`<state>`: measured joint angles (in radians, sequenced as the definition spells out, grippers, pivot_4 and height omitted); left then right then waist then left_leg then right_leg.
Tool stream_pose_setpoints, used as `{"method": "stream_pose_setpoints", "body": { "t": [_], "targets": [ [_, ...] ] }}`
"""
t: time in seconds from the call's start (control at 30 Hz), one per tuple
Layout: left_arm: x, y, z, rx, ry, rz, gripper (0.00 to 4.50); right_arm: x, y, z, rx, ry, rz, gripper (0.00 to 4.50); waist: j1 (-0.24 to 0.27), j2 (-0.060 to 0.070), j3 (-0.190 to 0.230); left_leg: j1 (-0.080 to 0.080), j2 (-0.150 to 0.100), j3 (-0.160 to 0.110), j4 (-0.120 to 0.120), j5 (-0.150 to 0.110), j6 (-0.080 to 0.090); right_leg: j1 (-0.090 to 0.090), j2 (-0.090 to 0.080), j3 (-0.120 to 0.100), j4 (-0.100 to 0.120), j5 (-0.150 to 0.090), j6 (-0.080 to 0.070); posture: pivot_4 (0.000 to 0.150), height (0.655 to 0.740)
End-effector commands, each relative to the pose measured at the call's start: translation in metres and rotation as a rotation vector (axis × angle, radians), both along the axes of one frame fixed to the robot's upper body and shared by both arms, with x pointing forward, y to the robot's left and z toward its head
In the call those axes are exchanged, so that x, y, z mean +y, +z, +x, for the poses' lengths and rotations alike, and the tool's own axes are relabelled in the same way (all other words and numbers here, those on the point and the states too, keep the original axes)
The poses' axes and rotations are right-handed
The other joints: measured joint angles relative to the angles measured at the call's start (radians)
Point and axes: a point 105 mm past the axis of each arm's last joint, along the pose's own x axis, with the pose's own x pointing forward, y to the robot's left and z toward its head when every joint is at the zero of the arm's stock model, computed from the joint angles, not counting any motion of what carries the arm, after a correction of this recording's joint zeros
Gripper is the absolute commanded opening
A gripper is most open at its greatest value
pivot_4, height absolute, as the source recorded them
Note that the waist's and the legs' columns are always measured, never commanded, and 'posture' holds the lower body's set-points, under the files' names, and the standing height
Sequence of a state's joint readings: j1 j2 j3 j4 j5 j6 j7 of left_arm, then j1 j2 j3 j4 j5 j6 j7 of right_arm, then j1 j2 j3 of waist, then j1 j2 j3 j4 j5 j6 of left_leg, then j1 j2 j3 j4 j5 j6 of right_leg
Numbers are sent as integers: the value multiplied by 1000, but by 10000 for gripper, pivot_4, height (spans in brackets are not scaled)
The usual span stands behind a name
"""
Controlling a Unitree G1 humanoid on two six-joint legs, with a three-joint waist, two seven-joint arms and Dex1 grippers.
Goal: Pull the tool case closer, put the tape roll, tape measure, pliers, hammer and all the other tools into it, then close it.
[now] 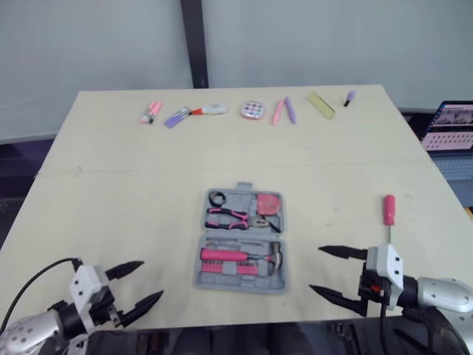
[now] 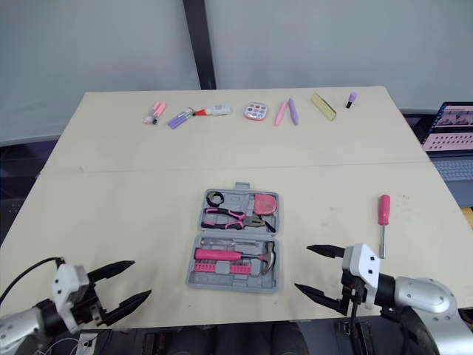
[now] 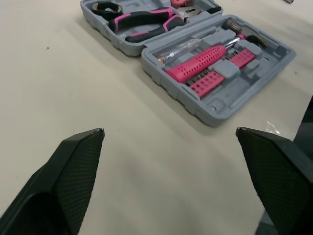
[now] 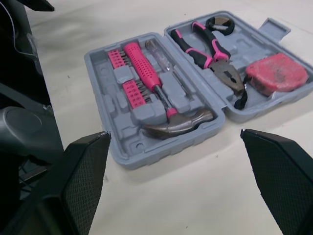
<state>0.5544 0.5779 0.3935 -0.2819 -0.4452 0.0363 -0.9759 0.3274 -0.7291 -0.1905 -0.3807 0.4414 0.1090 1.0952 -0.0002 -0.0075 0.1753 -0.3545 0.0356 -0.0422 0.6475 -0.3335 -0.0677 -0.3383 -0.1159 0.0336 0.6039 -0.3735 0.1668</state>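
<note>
Tool case (image 1: 236,285) sits open and flat at the near centre of the bench (image 1: 111,192), between the two hands. Already in it:
- far half: pliers (image 1: 228,217), tape measure (image 4: 276,73), tape roll (image 1: 217,198)
- near half: hammer (image 4: 178,122)

One pink screwdriver (image 1: 388,220) lies loose on the bench, right of the case and just beyond the right hand (image 1: 315,269).

Right hand: fingers spread wide, holding nothing. Left hand (image 1: 151,279): same, at the near left edge.

Handling, my read:
- Screwdriver is light and stiff, but the round handle will probably roll. Pinch across the pink handle, not the thin shaft.
- Case is rigid moulded plastic and fairly heavy with steel inside, so it should slide on the smooth top rather than tip. Push or hook the side walls, low down.
- To close, lift the far half by its far rim near the tab. Anything not seated in its pocket could drop out as it swings over.
</note>
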Motion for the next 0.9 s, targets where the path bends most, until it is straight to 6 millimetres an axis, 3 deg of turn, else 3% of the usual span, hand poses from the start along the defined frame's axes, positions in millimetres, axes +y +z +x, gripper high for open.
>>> {"method": "stream_pose_setpoints", "body": {
  "t": [0.03, 0.33, 0.5, 0.67, 0.9],
  "targets": [
    [6, 9, -7, -46, -4, 14, 44522, 3, 4, -1, -28, 8, 14, 45000, -1, 0, 0, 0, 0, 0, 0, 0, 0, 0, 0, 0, 0, 0, 0, 1500, 7400],
    [7, 10, -6, -67, -17, -1, 44522, 1, 5, 6, -37, -5, 13, 45000, -2, 0, 0, 0, 0, 0, 0, -1, 0, 0, 0, 0, -1, 0, 0, 1500, 7400],
    [-33, 38, -8, -94, -295, -70, 44522, -7, 17, 20, -74, -192, 47, 45000, 1, 0, 0, 0, 0, -1, 0, 0, 0, 0, 0, 0, 0, 0, 0, 1500, 7400],
    [-63, 55, 2, -128, -470, -110, 44522, -12, 13, 12, -68, -420, 67, 45000, 0, 2, 0, 0, 0, -1, -1, 0, -1, -1, 0, -1, 0, 0, -1, 1500, 7400],
    [-71, 55, 14, -128, -540, -109, 44522, -23, 18, 3, -107, -694, 89, 45000, -17, 3, 0, 0, 0, 1, -1, 0, -1, -1, 0, 1, 1, 0, -1, 1500, 7400]
  ]
}}
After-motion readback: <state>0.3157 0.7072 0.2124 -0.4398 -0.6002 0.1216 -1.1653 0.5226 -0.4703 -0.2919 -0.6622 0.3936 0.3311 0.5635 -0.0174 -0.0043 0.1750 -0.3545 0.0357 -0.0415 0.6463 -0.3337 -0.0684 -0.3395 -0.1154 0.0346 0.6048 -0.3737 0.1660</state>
